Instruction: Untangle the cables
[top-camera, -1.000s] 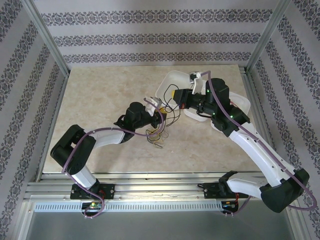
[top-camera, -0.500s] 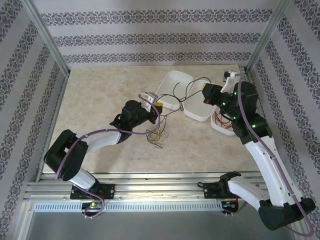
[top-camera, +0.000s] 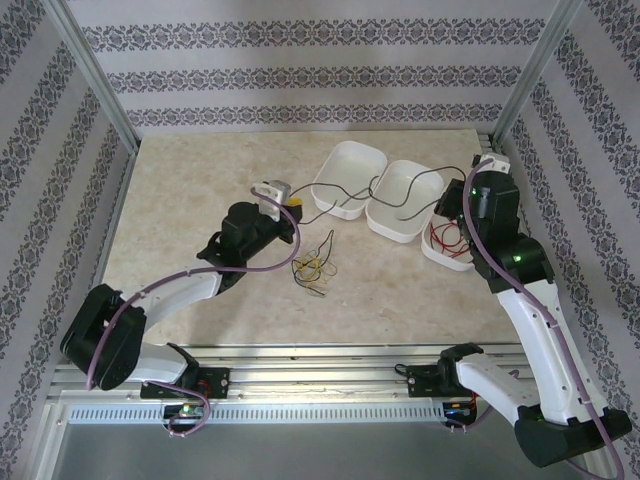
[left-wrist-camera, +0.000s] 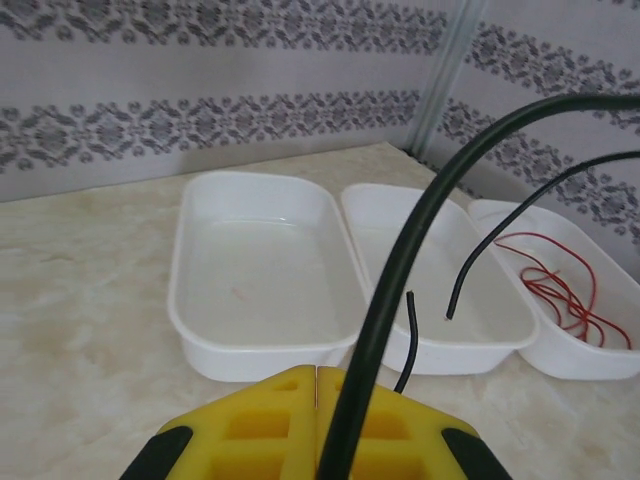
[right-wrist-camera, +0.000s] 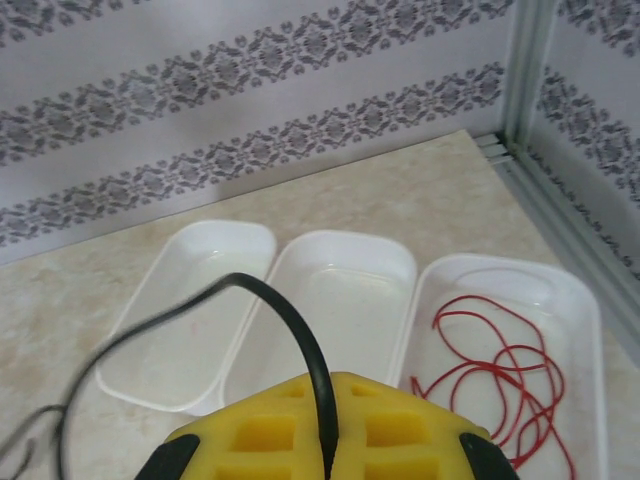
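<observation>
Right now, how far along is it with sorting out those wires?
One looks done: the red cable lies alone in the right-hand tray. In hand: the black cable, pinched by both the left gripper and the right gripper, strung above the middle tray. Left: the yellow cable, a loose heap on the table, not yet in a tray.
</observation>
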